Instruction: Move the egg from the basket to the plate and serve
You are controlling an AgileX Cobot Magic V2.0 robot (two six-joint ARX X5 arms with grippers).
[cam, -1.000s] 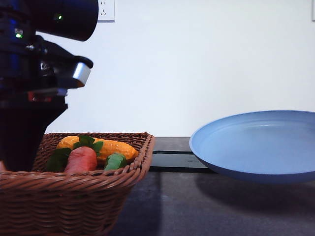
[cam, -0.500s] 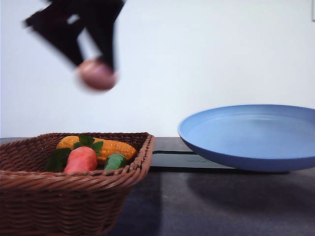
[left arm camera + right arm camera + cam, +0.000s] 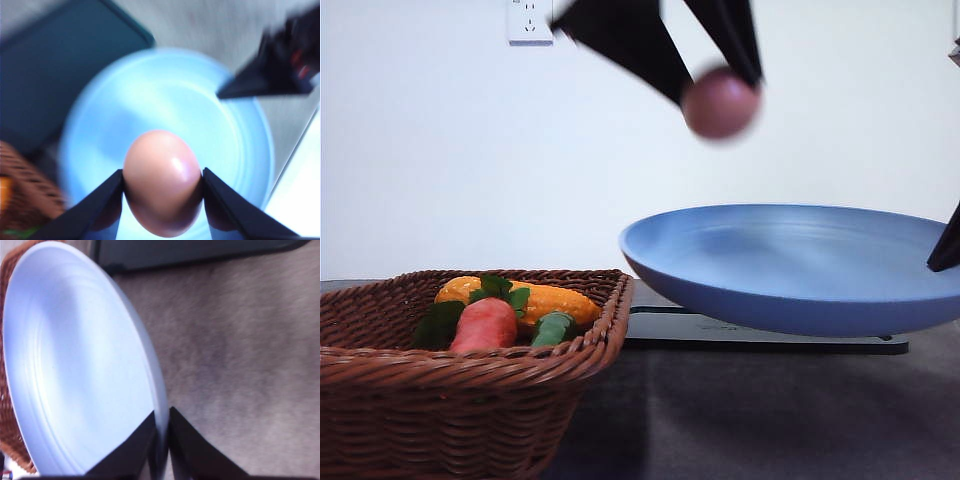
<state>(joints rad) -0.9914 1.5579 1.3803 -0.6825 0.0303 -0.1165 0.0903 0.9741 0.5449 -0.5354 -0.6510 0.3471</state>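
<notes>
We're carrying the egg (image 3: 720,103) in the left gripper (image 3: 163,186), jaws clamped on its sides, above the plate (image 3: 790,265). The right gripper (image 3: 161,432) is pinching the plate's rim, holding it off the desk (image 3: 740,420). Next we're probably lowering and releasing gently so it doesn't roll.

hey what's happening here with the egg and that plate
The left hand grips the egg and carries it in the air above the blue plate. The right hand pinches the plate's rim and holds it raised off the table, next to the wicker basket, where the toy vegetables remain.
</notes>
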